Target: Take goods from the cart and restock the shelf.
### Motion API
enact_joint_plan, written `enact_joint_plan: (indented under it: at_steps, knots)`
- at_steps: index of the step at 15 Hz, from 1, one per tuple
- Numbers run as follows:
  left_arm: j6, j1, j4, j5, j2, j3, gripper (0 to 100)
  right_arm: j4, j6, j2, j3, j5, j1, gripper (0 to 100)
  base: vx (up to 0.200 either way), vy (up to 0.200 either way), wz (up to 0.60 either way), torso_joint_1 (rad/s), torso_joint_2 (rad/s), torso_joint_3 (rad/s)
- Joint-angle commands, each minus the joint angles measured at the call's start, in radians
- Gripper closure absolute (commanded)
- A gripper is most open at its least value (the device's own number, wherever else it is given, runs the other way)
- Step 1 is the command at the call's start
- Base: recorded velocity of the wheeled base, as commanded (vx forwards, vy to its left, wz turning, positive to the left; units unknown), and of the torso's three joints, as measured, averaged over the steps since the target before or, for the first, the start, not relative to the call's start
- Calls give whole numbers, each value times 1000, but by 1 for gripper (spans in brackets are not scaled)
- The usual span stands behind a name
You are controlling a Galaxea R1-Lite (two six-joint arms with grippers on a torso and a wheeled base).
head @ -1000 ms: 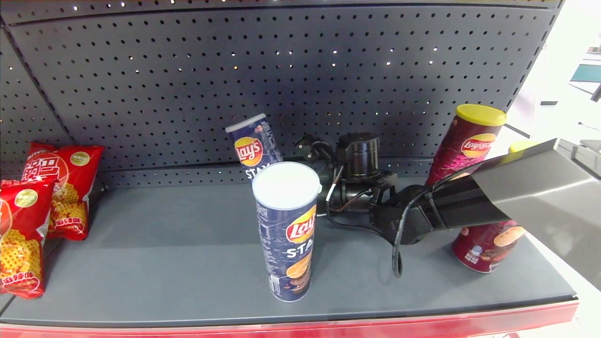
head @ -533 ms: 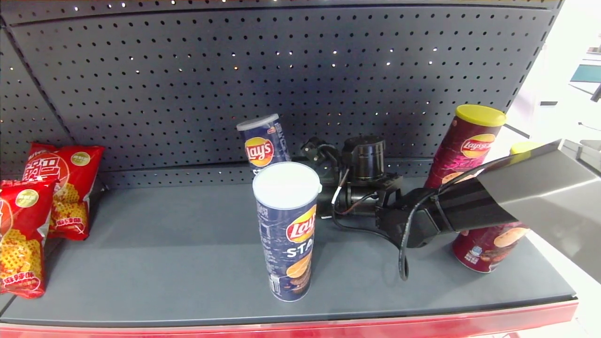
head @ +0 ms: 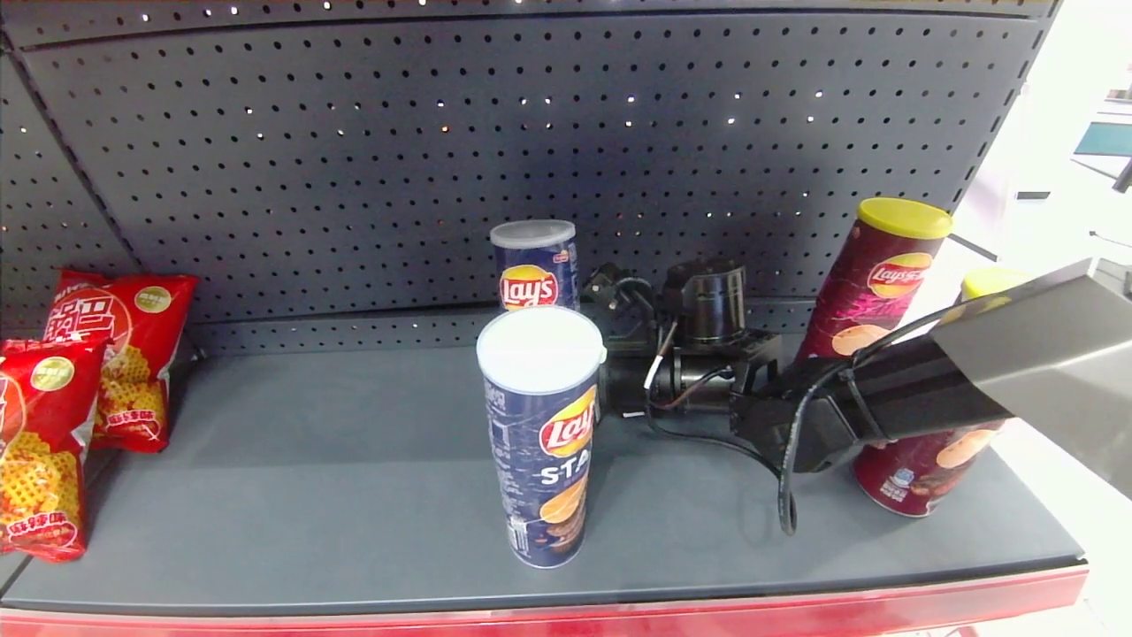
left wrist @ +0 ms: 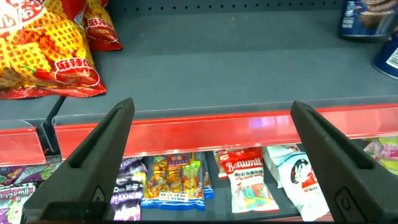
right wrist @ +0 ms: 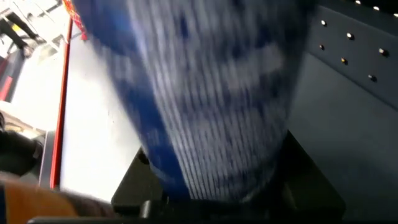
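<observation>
On the shelf [head: 309,478], at mid-frame, the rear blue can [head: 533,265] stood with its long axis near upright just behind the front blue can [head: 539,433], pinched by the right tool [right wrist: 217,186] reaching in from the frame's right, while the left tool [left wrist: 212,106] hung spread before the shelf's red lip, farther off.

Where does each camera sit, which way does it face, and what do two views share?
Head view: on the robot's head, facing forward and down at the shelf; right arm at the right.
Left wrist view: on the left wrist, facing the shelf's red front edge; open left end effector in front.
Right wrist view: on the right wrist, close on the rear blue can in the right end effector.
Shared: head and left wrist views both show the red snack bags.
</observation>
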Motion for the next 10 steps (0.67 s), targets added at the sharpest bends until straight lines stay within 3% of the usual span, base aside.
enact_joint_plan:
  at_steps: [1, 2, 10]
  knots:
    - [0, 0, 0, 0, 1, 0, 0, 4, -8, -5, 17, -1, -6, 100, 0, 0, 0, 0, 0, 0]
    - [0, 0, 0, 0, 1, 0, 0, 4, -14, -8, 17, 11, -6, 0, 0, 0, 0, 0, 0, 0]
    - [0, 0, 0, 0, 1, 0, 0, 4, -22, -48, 31, 33, -3, 0, 0, 0, 0, 0, 0, 0]
